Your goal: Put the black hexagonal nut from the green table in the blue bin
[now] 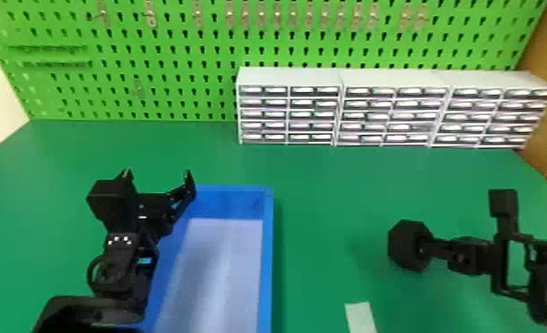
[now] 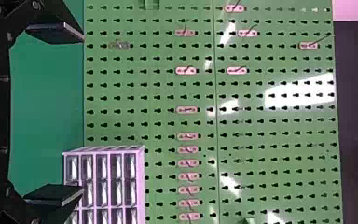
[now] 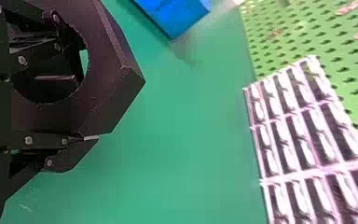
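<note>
In the head view, the black hexagonal nut (image 1: pixel 409 244) is held above the green table (image 1: pixel 325 212), right of the blue bin (image 1: pixel 267 248). My right gripper (image 1: pixel 428 248) is shut on the nut's wall. The right wrist view shows the nut (image 3: pixel 114 79) close up, one finger of the right gripper (image 3: pixel 86 109) inside its round hole and the other along its outer side. My left gripper (image 1: pixel 158 177) stands open over the bin's left side; in the left wrist view the left gripper (image 2: pixel 81 114) has nothing between its widely spread fingers.
White drawer cabinets (image 1: pixel 339 106) line the table's back right, before a green pegboard (image 1: pixel 175 57) with hooks. A pale strip (image 1: pixel 360 316) lies near the front, between the bin and the right arm. The left arm extends over the bin's left wall.
</note>
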Robot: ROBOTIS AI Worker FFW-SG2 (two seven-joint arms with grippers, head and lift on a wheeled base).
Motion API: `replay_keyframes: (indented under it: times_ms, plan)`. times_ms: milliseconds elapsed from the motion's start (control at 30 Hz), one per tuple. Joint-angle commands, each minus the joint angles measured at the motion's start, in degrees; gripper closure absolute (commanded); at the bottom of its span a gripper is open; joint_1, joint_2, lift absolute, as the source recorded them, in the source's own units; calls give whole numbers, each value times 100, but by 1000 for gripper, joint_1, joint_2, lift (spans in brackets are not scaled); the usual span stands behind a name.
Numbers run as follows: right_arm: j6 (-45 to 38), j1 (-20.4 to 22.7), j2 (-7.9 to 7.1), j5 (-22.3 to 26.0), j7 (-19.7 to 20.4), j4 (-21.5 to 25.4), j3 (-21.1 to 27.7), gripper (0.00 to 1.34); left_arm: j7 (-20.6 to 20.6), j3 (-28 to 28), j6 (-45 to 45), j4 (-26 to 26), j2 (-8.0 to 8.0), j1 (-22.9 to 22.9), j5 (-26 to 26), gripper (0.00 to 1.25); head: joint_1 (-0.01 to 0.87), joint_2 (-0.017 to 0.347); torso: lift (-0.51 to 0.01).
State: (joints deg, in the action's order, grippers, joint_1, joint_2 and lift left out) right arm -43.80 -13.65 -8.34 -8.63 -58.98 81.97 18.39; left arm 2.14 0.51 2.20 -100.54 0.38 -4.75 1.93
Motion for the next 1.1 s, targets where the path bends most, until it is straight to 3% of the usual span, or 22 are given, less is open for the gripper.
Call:
replay_keyframes:
  times_ms: [0, 267, 633, 1067]
  plan:
    - [276, -33, 104, 511, 300, 21, 262, 1133, 14, 28, 0, 34, -3, 9, -9, 142, 657, 57, -95]
    - [856, -50, 262, 1320, 1249, 276, 552, 1133, 14, 72, 9, 60, 6, 18, -17, 140, 657, 57, -95]
    - [1418, 187, 350, 1671, 2260, 1172, 376, 1134, 49, 152, 79, 166, -3, 89, -52, 142, 657, 57, -95]
    - [1603, 372, 298, 1636, 2673, 2007, -213, 1134, 155, 222, 229, 236, -3, 185, -149, 142, 657, 57, -95]
